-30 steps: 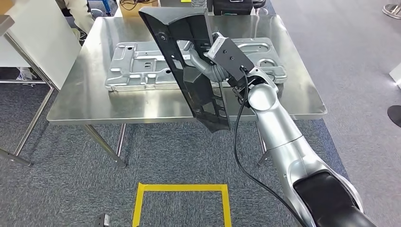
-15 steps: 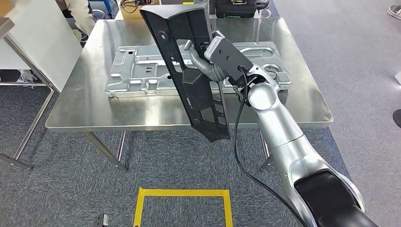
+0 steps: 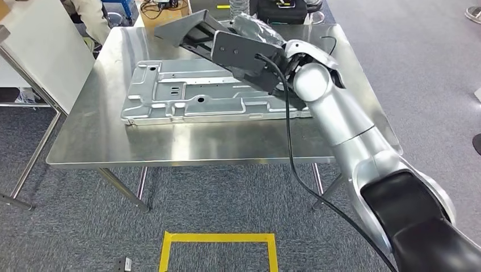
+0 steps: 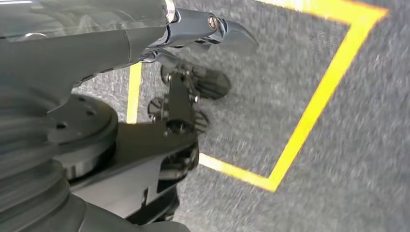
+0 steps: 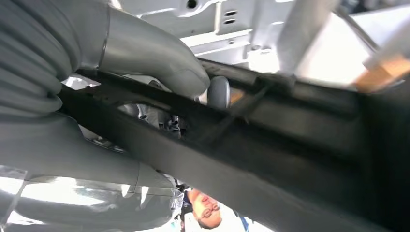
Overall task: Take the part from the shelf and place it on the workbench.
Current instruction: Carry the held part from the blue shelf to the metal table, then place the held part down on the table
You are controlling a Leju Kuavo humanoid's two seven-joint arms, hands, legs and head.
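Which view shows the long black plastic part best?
The head view: the long black plastic part lies tilted above the steel workbench, held by the right hand. The right wrist view shows a blurred close-up of its ribs; the left wrist view shows floor.

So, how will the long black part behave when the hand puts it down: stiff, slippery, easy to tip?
The black part probably stays stiff: ribbed, unbent in the right hand. It may slide on the polished workbench. Resting on the metal panel, it could rock.
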